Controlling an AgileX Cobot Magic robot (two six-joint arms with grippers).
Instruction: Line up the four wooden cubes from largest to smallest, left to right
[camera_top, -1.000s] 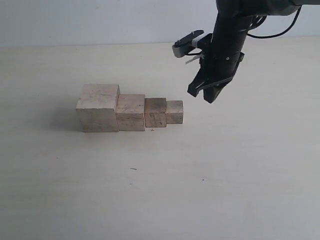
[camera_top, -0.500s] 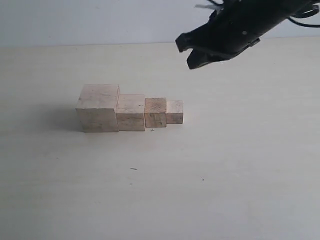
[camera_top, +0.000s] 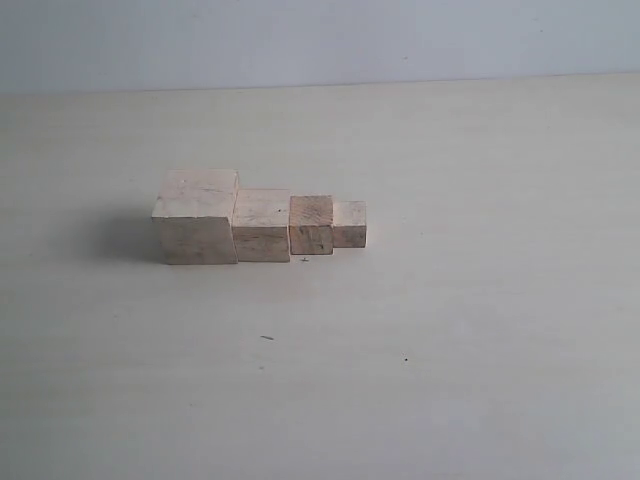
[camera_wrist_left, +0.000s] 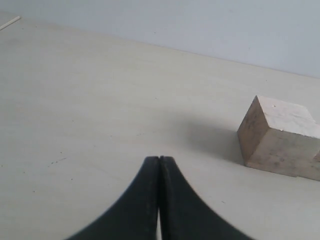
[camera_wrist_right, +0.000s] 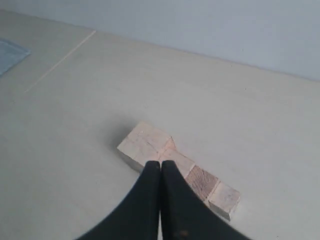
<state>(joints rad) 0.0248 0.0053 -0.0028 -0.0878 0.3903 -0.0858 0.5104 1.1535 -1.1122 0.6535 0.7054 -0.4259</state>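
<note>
Four wooden cubes stand touching in a row on the pale table. From left to right they are the largest cube (camera_top: 196, 217), the second cube (camera_top: 262, 225), the third cube (camera_top: 311, 224) and the smallest cube (camera_top: 349, 223). Neither arm shows in the exterior view. The right wrist view looks down on the row from high above, with my right gripper (camera_wrist_right: 160, 163) shut and empty in front of the largest cube (camera_wrist_right: 145, 144). My left gripper (camera_wrist_left: 159, 159) is shut and empty, low over the table, well apart from the largest cube (camera_wrist_left: 280, 137).
The pale table (camera_top: 450, 330) stretches all around the row, with a few tiny dark specks (camera_top: 266, 338) in front of it. A light wall (camera_top: 320, 40) bounds the far edge. A thin line (camera_wrist_right: 60, 62) and a bluish patch (camera_wrist_right: 10, 52) mark the table's far part in the right wrist view.
The right arm, which hung beside the smallest cube a second ago, swung up and has left the exterior view. The four cubes have not moved.
</note>
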